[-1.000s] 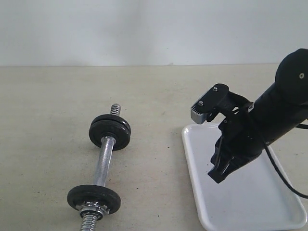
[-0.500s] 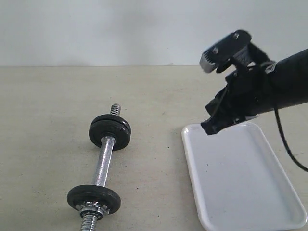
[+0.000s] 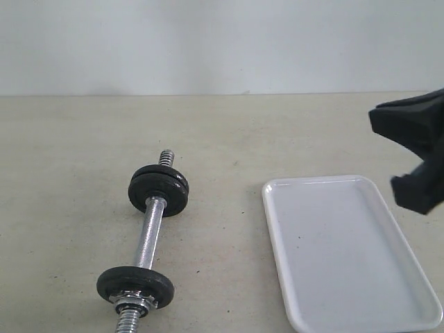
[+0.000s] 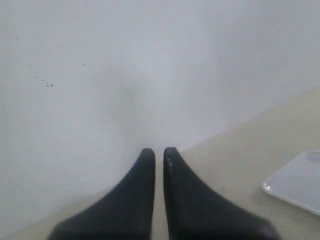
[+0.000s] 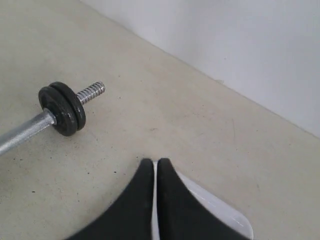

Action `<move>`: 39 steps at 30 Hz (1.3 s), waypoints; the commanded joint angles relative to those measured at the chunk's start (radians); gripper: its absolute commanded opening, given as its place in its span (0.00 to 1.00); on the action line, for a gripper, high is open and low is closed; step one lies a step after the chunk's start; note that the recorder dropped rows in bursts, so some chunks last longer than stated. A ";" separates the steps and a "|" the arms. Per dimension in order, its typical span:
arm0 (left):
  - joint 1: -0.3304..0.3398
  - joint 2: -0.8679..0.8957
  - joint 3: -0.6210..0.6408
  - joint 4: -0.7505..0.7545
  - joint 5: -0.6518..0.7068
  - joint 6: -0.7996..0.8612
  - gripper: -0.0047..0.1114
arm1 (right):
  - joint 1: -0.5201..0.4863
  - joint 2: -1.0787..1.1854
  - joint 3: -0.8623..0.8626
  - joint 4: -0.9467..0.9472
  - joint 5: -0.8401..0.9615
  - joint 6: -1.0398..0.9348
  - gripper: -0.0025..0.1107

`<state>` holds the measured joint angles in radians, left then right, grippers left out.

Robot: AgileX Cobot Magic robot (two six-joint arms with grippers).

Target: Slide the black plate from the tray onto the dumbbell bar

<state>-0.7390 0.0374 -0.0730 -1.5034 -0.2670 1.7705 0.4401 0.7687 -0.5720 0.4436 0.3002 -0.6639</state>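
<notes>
The dumbbell bar (image 3: 148, 236) lies on the beige table at the left, chrome with threaded ends. Two black plates (image 3: 158, 191) sit together on its far end and one black plate (image 3: 135, 284) on its near end. The white tray (image 3: 347, 250) at the right holds nothing. My right gripper (image 3: 409, 194) hangs at the right edge above the tray's far right corner, shut and empty. Its wrist view shows the shut right gripper (image 5: 154, 161) over the tray corner (image 5: 220, 210), with the far plates (image 5: 62, 107) beyond. My left gripper (image 4: 159, 150) is shut and empty, facing the wall.
A pale wall rises behind the table. The left wrist view catches one tray corner (image 4: 300, 182). Bare beige tabletop (image 3: 229, 139) lies between the dumbbell and the tray.
My right gripper has lifted off the tray and pulled back up and to the right, leaving the whole empty tray uncovered. The dumbbell and its plates have not moved.
</notes>
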 commanded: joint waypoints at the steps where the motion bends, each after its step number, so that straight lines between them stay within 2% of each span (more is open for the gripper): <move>1: -0.004 -0.037 0.003 -0.003 0.002 -0.008 0.08 | -0.001 -0.200 0.086 0.000 0.026 0.056 0.02; 11: -0.004 -0.037 0.001 0.001 0.013 -0.008 0.08 | -0.001 -0.486 0.106 -0.005 0.330 0.122 0.02; 16: -0.004 -0.037 -0.002 0.015 0.083 -0.003 0.08 | -0.001 -0.541 0.106 -0.002 0.288 0.122 0.02; 21: -0.004 -0.037 -0.007 0.076 0.052 -0.001 0.08 | -0.001 -0.548 0.106 0.055 0.146 0.124 0.02; 26: -0.002 -0.037 -0.010 0.308 -0.025 0.039 0.08 | -0.001 -0.548 0.106 0.041 0.137 0.124 0.02; 31: -0.002 -0.037 -0.010 0.578 -0.190 0.093 0.08 | -0.022 -0.550 0.106 -0.037 0.135 0.088 0.02; 35: -0.002 -0.037 -0.010 0.772 -0.321 0.175 0.08 | -0.121 -0.550 0.106 -0.071 0.135 0.088 0.02; 39: -0.002 -0.037 -0.010 1.023 -0.362 0.175 0.08 | -0.258 -0.550 0.106 -0.063 0.137 0.143 0.02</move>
<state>-0.7390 0.0000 -0.0763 -0.6398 -0.5903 1.9381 0.2540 0.2222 -0.4671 0.3888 0.4416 -0.5595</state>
